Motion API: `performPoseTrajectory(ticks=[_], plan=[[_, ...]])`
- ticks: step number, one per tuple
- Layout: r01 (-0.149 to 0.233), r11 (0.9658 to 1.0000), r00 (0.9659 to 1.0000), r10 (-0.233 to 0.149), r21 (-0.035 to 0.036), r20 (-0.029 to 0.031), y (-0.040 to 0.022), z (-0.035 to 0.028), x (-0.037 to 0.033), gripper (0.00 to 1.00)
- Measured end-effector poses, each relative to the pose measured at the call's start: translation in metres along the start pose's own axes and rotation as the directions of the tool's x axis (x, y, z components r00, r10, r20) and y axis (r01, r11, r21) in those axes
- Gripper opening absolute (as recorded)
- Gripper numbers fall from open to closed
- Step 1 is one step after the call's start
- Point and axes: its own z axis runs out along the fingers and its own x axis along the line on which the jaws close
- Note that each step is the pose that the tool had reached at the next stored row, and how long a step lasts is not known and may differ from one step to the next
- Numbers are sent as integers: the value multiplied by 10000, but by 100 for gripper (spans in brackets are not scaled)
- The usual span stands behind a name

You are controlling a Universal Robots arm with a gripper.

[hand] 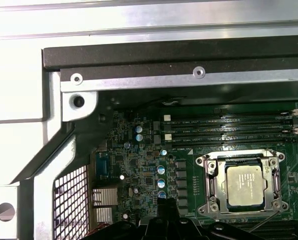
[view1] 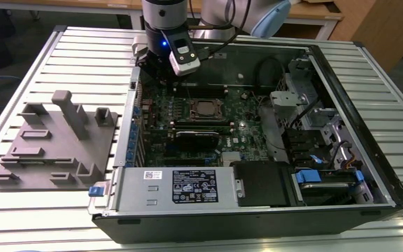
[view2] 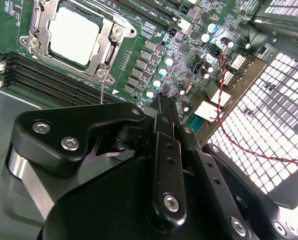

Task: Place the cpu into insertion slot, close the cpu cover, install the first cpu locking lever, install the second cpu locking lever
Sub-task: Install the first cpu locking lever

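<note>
Gripper closed near case wall, cpu seated, cpu cover seemingly down

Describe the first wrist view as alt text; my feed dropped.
A silver chip sits in its socket on a green board, with the metal cover lying flat around it. The shut gripper hangs over the board beside the socket, inside an open computer case.

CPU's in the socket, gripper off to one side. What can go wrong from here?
1. The gripper tip looks close above the capacitors beside the cpu cover; a sideways move might clip them.
2. A thin locking lever looks unlatched, so the cpu may not be clamped yet.
</note>
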Motion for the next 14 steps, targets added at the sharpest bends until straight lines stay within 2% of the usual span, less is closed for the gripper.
performPoseTrajectory(ticks=[14], plan=[[0,10000,10000,0,0,0,0,0,5,10]])
